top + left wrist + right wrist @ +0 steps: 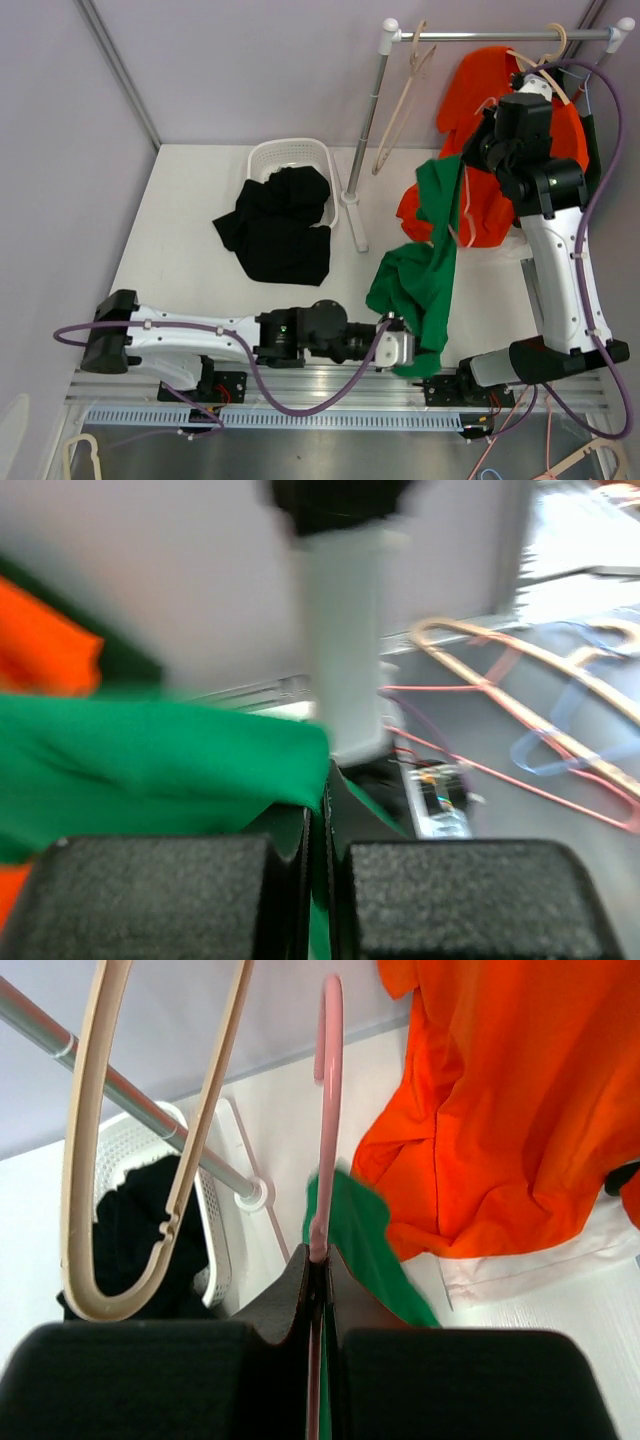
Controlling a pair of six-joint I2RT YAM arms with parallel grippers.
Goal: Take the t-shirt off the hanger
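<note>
A green t-shirt (425,265) hangs on a pink hanger (463,208) held in the air in front of the rack. My right gripper (472,150) is shut on the pink hanger's neck (325,1110), with the green t-shirt (362,1240) hanging below it. My left gripper (412,352) is well above the table near the table's front edge and is shut on the green t-shirt's lower hem (150,760). The cloth runs between the pads (440,895). The shirt is stretched between the two grippers.
An orange t-shirt (480,90) hangs on a beige hanger (548,48) on the rack rail (500,35). An empty beige hanger (400,100) hangs further left. A white basket (270,155) holds a black garment (275,225). The rack post (365,150) stands mid-table.
</note>
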